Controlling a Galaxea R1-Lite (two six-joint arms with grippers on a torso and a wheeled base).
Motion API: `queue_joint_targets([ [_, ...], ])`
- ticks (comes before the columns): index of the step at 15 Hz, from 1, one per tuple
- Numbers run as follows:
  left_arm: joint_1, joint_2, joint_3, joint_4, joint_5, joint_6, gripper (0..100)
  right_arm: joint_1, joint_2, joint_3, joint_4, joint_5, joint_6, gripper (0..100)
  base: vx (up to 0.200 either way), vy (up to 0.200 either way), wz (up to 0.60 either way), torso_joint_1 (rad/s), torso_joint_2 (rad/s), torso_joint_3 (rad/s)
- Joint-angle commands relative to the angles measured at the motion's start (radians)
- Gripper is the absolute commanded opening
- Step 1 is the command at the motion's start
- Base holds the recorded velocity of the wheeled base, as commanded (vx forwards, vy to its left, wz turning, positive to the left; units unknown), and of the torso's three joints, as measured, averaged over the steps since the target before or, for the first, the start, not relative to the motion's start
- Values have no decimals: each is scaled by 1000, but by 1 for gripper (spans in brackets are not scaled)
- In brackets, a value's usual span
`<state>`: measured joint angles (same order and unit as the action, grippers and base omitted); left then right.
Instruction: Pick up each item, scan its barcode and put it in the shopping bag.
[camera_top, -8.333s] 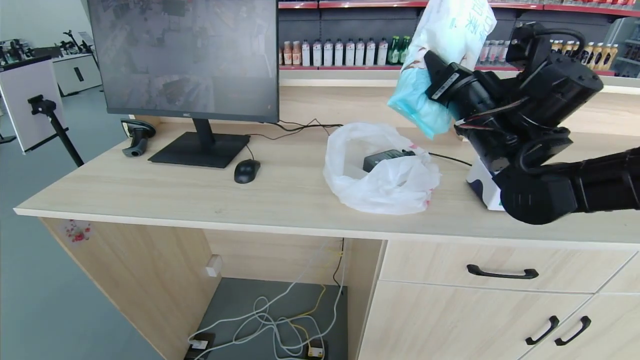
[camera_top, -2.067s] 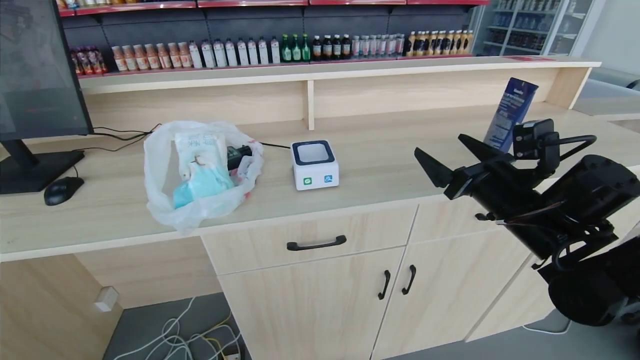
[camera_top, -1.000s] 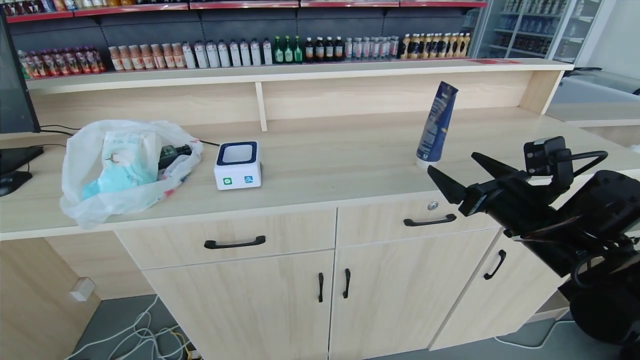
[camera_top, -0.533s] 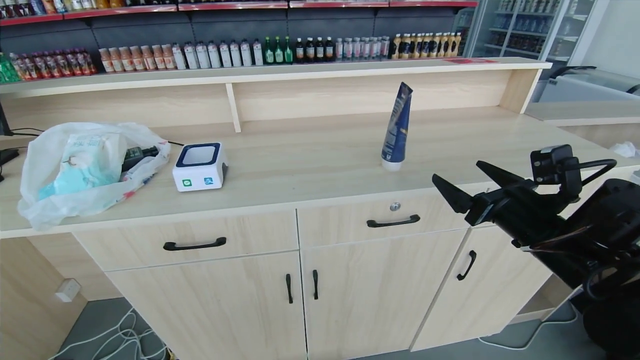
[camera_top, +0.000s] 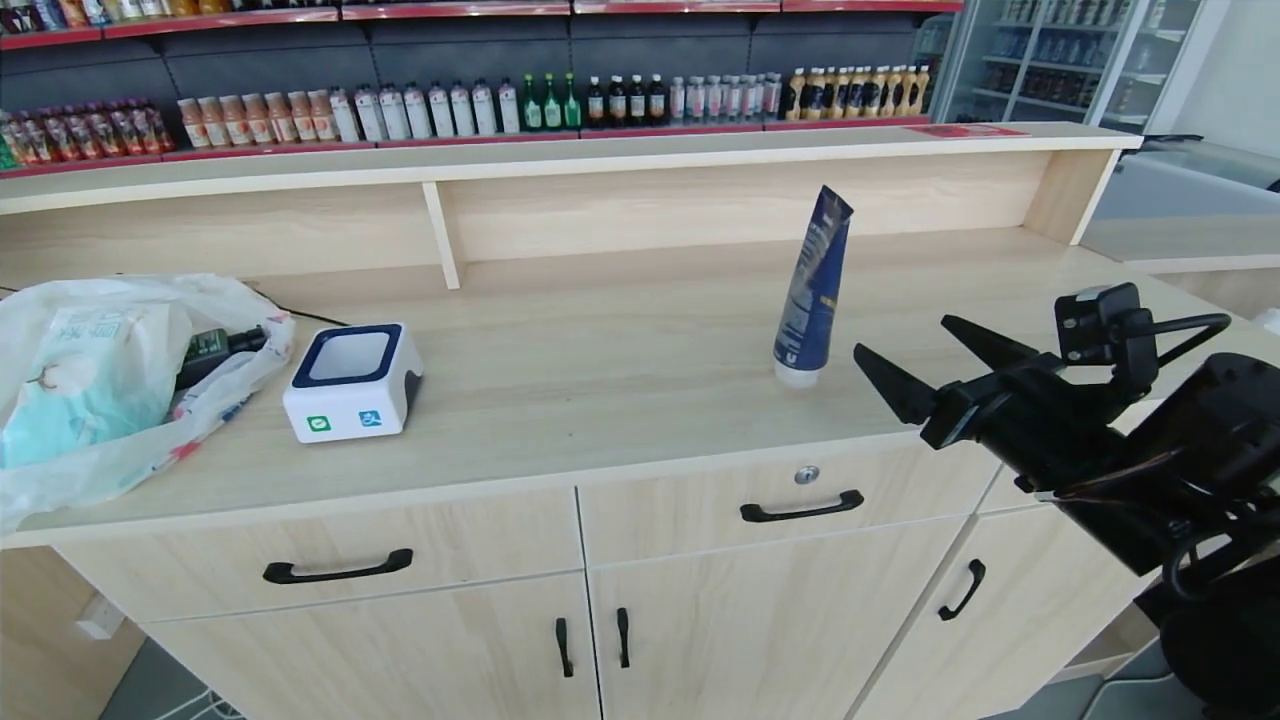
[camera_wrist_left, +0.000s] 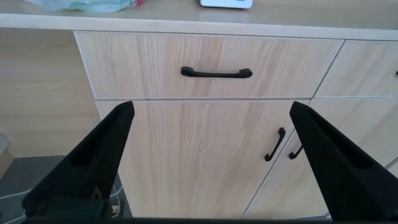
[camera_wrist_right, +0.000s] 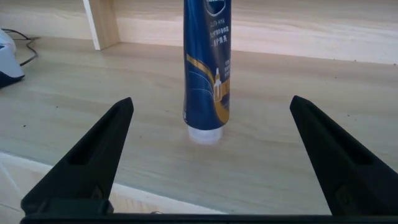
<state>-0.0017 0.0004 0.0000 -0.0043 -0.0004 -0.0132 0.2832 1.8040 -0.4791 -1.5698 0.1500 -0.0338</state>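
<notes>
**tele_newbie:** what's in the bag so far, and where's the next item?

**rig_op:** On my head cam the shopping bag (camera_top: 235, 312) sits at the far left of the frame, slumped open on the bench (camera_top: 600, 370). I can see two things in it: a soft blue-and-white pack (camera_top: 85, 385) and a dark item (camera_top: 215, 345) poking out beside it. I can't tell what the dark one is. The scanner (camera_top: 352, 383) is just right of the bag, window facing up.

The next one is the blue tube (camera_top: 812, 285), standing upright on its cap at centre right. My right end effector (camera_top: 902, 336) hangs just right of it with the fingers spread wide and nothing in them, not touching the tube. On the right wrist cam the tube lines up between the two fingers, a bit beyond the tips.

**tele_newbie:** and the left arm?

**rig_op:** The left end effector (camera_wrist_left: 211, 106) is spread apart too, and empty. It faces the cabinet front under the bench, and I've got a drawer handle (camera_wrist_left: 216, 73) between the fingers.

**tele_newbie:** anything changed lately?

**rig_op:** About eight seconds back the right one had that pack clamped above the bag, and now the pack's inside. Since half a second ago the whole head view has slid, which is the camera moving and not the stuff on the bench.
</notes>
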Motion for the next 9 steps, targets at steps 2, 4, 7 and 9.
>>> queue_joint_targets([
  [2, 0, 0, 0, 0, -1, -1, 100, 45, 17, -35, -1, 0, 0, 100, 0, 0, 0, 0, 0, 0],
  [4, 0, 0, 0, 0, -1, -1, 100, 50, 58, -81, -1, -1, -1, 100, 0, 0, 0, 0, 0, 0],
  [7, 0, 0, 0, -2, -1, -1, 100, 59, 123, -148, -1, -1, -1, 100, 0, 0, 0, 0, 0, 0],
  [9, 0, 0, 0, -2, -1, 1, 100, 67, 175, -194, -1, -6, -3, 100, 0, 0, 0, 0, 0, 0],
])
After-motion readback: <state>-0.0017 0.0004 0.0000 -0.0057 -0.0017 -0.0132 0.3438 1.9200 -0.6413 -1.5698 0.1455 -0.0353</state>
